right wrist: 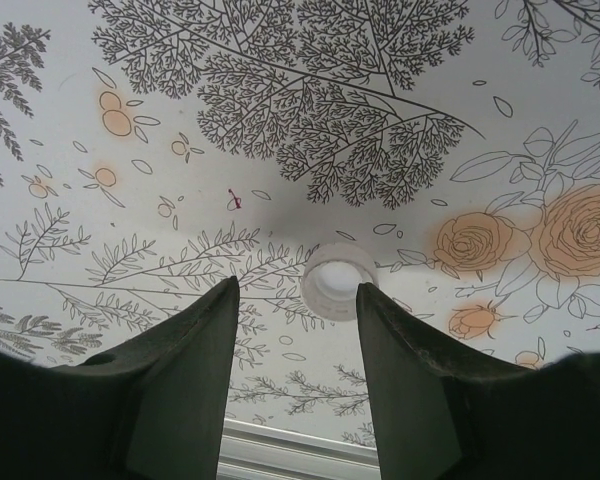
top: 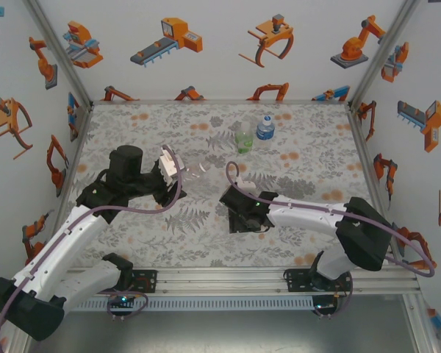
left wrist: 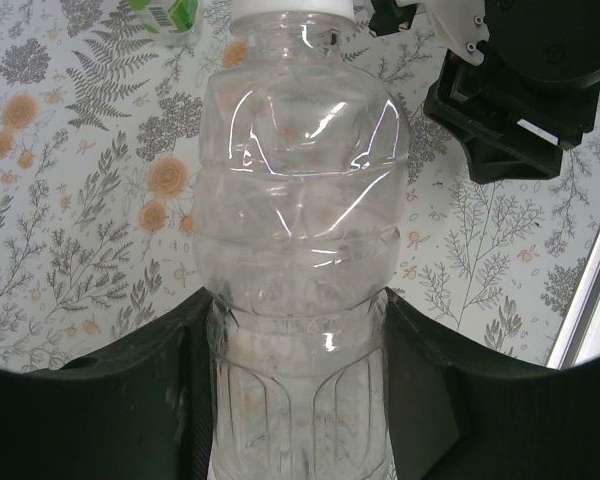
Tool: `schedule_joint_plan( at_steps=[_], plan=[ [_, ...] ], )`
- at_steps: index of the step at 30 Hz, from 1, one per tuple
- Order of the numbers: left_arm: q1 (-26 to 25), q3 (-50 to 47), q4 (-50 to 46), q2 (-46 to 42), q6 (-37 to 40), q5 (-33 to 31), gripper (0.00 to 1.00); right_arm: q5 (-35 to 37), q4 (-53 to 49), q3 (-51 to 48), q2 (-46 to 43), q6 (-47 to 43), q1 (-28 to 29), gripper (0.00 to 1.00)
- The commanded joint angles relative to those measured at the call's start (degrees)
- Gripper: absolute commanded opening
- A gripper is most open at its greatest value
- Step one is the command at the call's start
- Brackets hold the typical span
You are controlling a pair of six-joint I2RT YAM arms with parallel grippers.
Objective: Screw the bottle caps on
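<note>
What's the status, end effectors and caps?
Left end effector shut on plain bottle, white ring at its neck. Right end effector open, loose cap at its tips. Green bottle, blue bottle far back.

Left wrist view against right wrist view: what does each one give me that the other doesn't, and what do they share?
Left wrist view: the left claw shut on the clear bottle, the green-label bottle on the cloth beyond it, and a black part of the right arm at upper right. Right wrist view: the right claw open, with a white cap lying on the cloth just beyond its fingertips. Both: the floral tablecloth underneath.
</note>
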Motion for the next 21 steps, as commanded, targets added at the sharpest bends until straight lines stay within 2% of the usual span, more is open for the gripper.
schedule_joint_plan(
  at_steps=[1, 15, 21],
  plan=[
    [0.4, 0.7, 0.8, 0.1, -0.3, 1.6, 0.00, 1.3, -2.4, 1.3, -1.0, -0.2, 0.4, 0.50],
    [0.4, 0.8, 0.9, 0.3, -0.3, 1.7, 0.00, 1.4, -2.8, 1.1, -0.1, 0.0, 0.3, 0.53],
    [0.4, 0.7, 0.8, 0.3, -0.3, 1.7, 0.00, 0.6, -1.3, 0.5, 0.6, 0.1, 0.4, 0.50]
  ],
)
